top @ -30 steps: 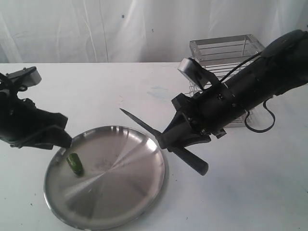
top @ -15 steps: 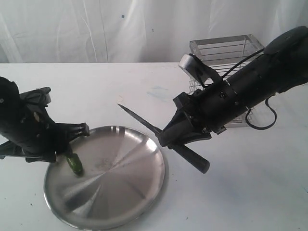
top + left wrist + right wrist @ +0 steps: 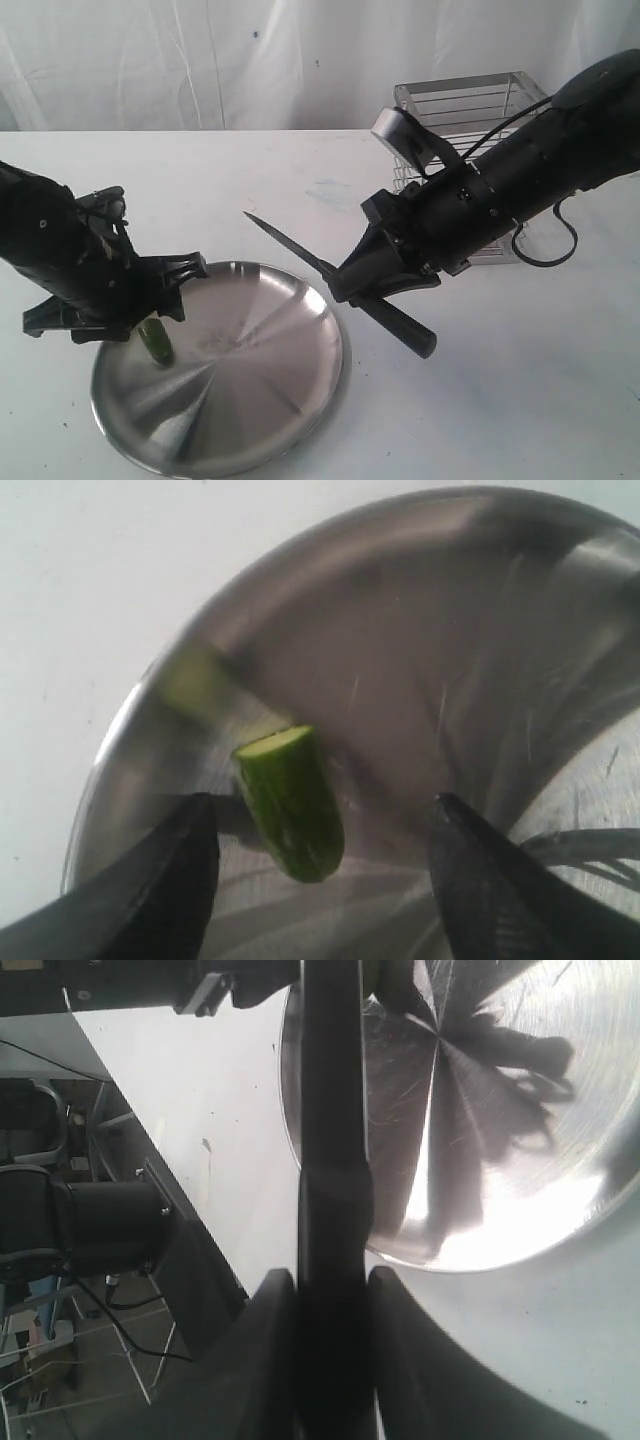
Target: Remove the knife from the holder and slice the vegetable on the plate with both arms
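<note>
The right tool (image 3: 368,290) clamps the knife (image 3: 340,282) above the plate's (image 3: 250,400) right rim. The left tool (image 3: 320,865) stands open around the vegetable (image 3: 292,802), partly hiding it in the exterior view.

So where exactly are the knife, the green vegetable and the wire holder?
knife (image 3: 285,244): exterior view, on the dark blade.
vegetable (image 3: 291,802): left wrist view, mid-chunk.
holder (image 3: 470,92): exterior view, on its flat top frame.

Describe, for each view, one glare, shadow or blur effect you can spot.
Exterior view: the plate shows radial glare streaks. Left wrist view: the left gripper fingers are dark, soft-edged blurs beside the sharper vegetable. Right wrist view: arm shadows fall across the bright plate; the knife is a black silhouette.
</note>
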Motion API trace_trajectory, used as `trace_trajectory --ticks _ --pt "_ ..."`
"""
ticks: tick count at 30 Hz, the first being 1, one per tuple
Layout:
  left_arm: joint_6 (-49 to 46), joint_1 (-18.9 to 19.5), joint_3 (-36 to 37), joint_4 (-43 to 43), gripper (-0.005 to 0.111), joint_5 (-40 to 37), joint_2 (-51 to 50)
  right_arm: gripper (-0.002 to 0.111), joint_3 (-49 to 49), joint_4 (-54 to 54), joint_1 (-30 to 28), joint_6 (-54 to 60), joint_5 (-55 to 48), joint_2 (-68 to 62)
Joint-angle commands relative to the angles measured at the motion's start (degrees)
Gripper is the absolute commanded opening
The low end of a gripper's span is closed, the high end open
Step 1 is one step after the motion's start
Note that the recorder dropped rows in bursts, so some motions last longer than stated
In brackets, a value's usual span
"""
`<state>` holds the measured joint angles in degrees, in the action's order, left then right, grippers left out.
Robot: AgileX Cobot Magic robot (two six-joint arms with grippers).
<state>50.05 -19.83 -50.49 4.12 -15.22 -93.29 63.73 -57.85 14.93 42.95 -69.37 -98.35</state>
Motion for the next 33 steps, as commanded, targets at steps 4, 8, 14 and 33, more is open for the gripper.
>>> trace_trajectory --ticks 4,8,14,33 --pt "0.94 -0.78 -0.28 -1.73 0.063 0.20 -2.44 0.000 0.26 -0.58 -0.25 0.81 -0.59 0.65" --pt "0.94 -0.78 -0.28 -1.71 0.063 2.21 -4.13 0.000 0.26 -0.58 -0.25 0.81 -0.59 0.92" --pt "0.94 -0.81 -0.28 -1.71 0.063 6.03 -5.71 0.000 0.26 -0.58 -0.25 0.81 -0.59 1.54" --pt "-30.33 -0.81 -0.28 -1.47 0.000 5.60 -3.61 0.000 0.26 -0.58 -0.25 0.81 -0.59 1.57"
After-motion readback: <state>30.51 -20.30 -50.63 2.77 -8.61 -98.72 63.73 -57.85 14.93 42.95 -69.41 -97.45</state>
